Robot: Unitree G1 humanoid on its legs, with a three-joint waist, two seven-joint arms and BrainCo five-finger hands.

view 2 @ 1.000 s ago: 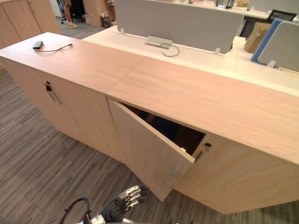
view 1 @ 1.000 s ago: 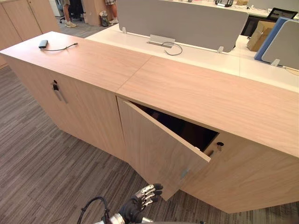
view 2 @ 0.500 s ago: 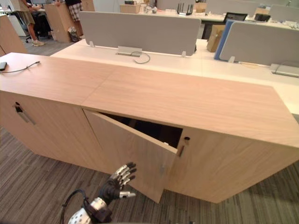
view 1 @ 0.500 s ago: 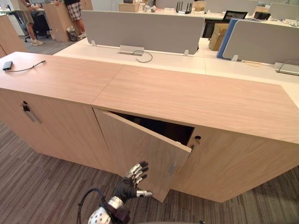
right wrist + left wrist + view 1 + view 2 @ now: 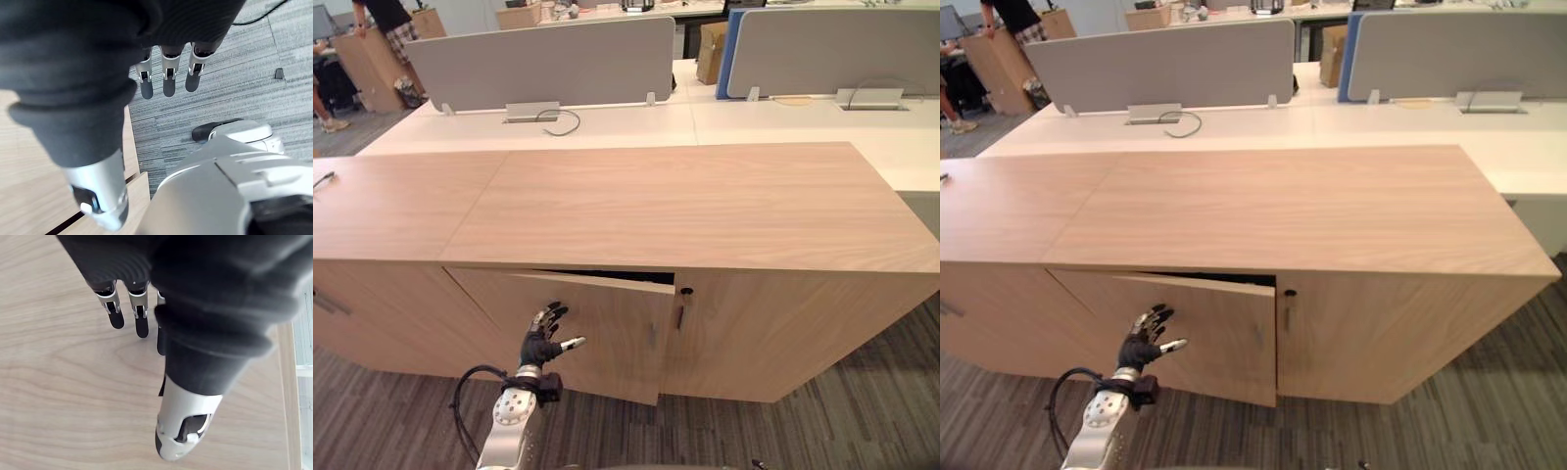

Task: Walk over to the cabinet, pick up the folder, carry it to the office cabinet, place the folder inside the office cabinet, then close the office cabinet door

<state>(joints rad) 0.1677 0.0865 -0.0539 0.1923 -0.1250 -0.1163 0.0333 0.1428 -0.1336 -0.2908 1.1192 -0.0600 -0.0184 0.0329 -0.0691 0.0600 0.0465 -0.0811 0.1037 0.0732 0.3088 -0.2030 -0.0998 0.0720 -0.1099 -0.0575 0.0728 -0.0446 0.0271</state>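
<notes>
The office cabinet [image 5: 685, 206] is a long low light-wood unit right in front of me. Its door [image 5: 607, 333] stands almost shut, with just a thin dark slit along its top edge [image 5: 1197, 279]. My left hand [image 5: 543, 338] is open, its straight fingers [image 5: 116, 316] spread flat against the door's wood face near the hinge side. My right hand [image 5: 168, 81] is open too, hanging over the grey carpet beside the cabinet. The door hides the cabinet's inside.
The fixed right door has a keyhole and a slim handle [image 5: 680, 313]. A second cabinet [image 5: 372, 211] adjoins on the left. Behind stand white desks [image 5: 607, 122] with grey dividers [image 5: 543, 59]. A person [image 5: 386, 20] stands at the far left back. Striped carpet [image 5: 862, 392] lies below.
The camera has swung round to face the cabinet squarely. The door has gone from well ajar to almost shut, with my left hand following it and pressing on its face.
</notes>
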